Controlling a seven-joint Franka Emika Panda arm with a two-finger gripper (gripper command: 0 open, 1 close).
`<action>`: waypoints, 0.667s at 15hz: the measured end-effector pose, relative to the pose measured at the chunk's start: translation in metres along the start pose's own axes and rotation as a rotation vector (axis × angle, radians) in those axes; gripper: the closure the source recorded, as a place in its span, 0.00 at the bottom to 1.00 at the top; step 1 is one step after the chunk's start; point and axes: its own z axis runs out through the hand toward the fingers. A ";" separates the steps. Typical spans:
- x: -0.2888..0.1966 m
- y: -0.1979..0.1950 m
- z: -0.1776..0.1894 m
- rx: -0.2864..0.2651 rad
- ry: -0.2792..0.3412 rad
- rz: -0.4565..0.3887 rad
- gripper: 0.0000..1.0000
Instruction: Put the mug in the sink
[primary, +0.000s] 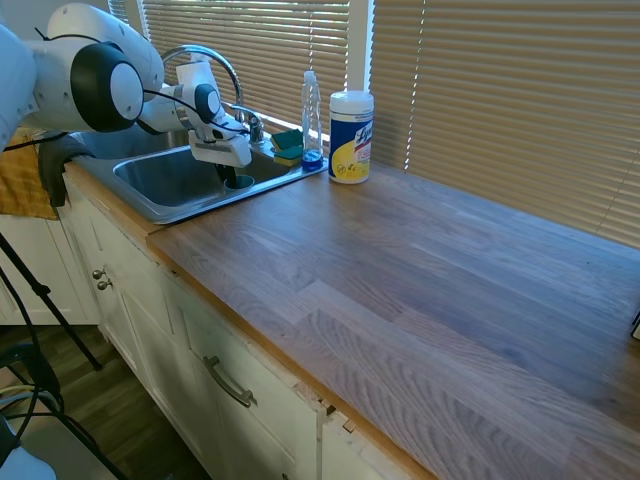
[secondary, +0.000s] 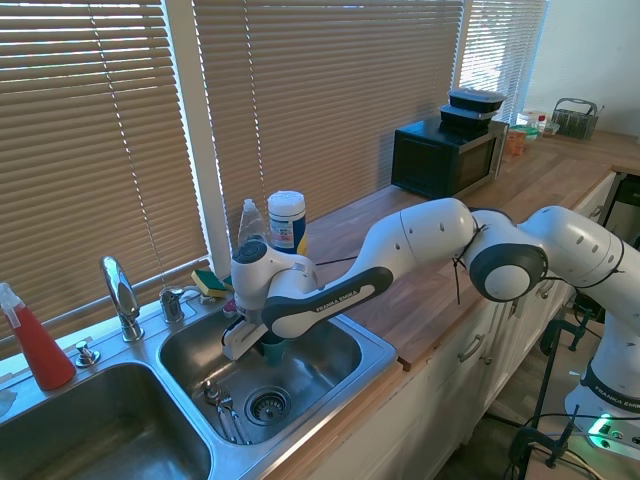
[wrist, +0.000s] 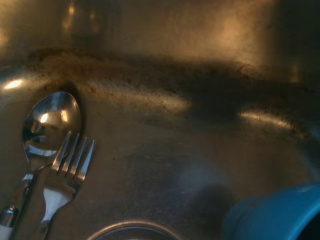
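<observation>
We see the gripper (secondary: 266, 345) reaching down into the near basin of the sink (secondary: 375, 352), left of centre in the second exterior view, with the mug (secondary: 273, 349) at its tip. The fingers appear closed on the mug's rim, though they are mostly hidden by the wrist body and the cup, so the width of the grip is hard to read. The mug sits low inside the basin, above or near the floor; we cannot tell whether it touches. In the first exterior view only its teal top (primary: 240, 182) shows over the sink edge, upper left of the frame.

We judge the step in hand to be the set-down. To do it well we would lower straight, keep the mug upright, settle its base on a bare patch of steel, and open only once it rests. The spoon (wrist: 50, 120) and fork (wrist: 67, 165) lie at the lower left of the wrist view, beside the drain (secondary: 268, 405); landing on them could tip the cup.

The basin is brushed stainless steel, dull and smudged, with rounded corners. The mug looks smooth, plain and slightly tapered. The surface (primary: 420, 290) around the sink is warm, grained wood planking.
</observation>
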 end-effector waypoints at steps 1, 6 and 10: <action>0.001 0.000 0.004 -0.006 -0.010 -0.001 1.00; -0.005 0.006 0.030 -0.045 -0.050 -0.009 1.00; -0.015 0.007 0.044 -0.059 -0.071 -0.021 0.00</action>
